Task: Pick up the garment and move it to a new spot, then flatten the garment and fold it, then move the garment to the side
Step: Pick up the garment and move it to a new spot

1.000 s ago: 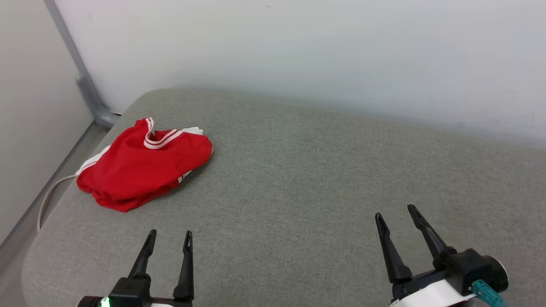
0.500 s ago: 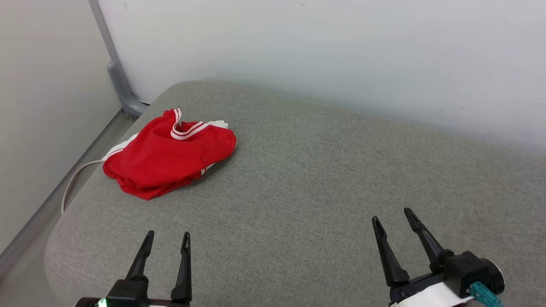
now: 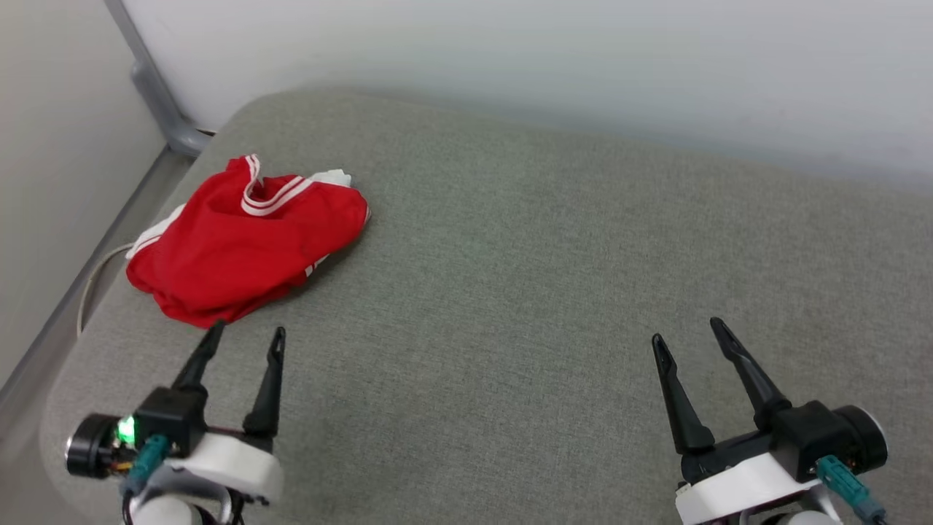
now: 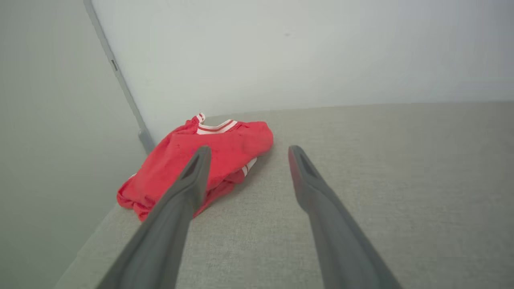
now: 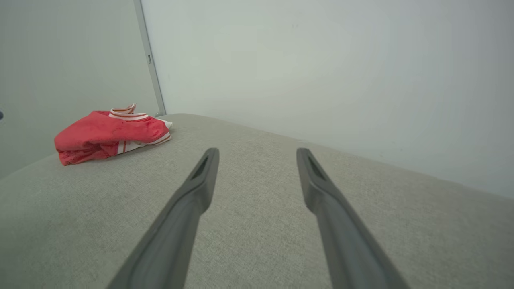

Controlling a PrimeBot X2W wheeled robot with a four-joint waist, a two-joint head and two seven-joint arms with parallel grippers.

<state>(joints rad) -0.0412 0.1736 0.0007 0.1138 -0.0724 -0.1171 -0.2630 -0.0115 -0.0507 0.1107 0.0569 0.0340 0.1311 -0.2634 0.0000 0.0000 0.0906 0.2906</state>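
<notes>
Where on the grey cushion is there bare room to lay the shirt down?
Bare: the cushion right of the garment, from the back wall down to the right hand. Crowded: the left side, with garment and left hand.

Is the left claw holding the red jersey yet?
No, the left claw stands open and empty by the near edge of the crumpled red jersey, which lies on the grey cushion.

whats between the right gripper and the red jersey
Just bare grey cushion lies between the right gripper and the garment; nothing rests on that stretch, as the head and right wrist views show.
</notes>
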